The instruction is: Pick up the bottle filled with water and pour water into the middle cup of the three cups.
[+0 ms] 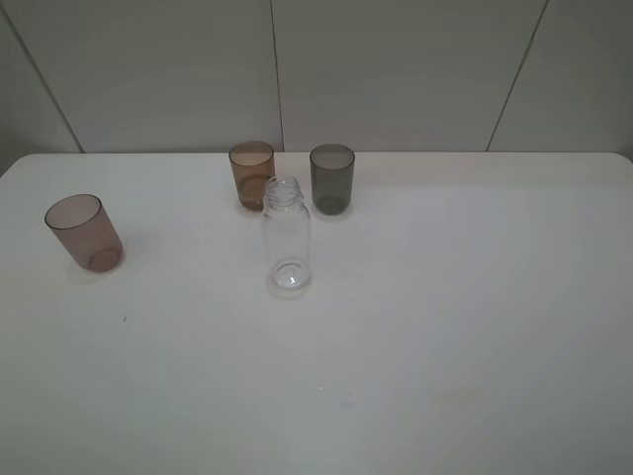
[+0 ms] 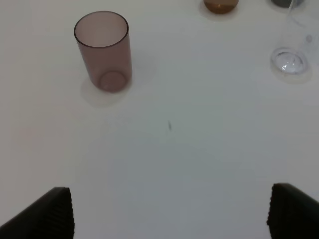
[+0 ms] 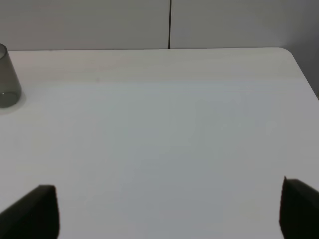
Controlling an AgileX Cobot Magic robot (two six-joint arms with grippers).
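Three translucent plastic tumblers (image 1: 251, 174) stand upper centre-left; clear capless plastic bottle (image 1: 286, 234) upright just below the amber one — both claws, left gripper (image 2: 169, 214) and right gripper (image 3: 169, 209), released, empty.

No text, label, brand or number can be read anywhere — not on any item, not on the surface (image 1: 445, 327).

White table (image 1: 445, 327), panelled wall (image 1: 396, 69)

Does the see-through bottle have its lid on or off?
Off. The bottle stands upright on the table, and its threaded neck ends in an open ring with no cap.
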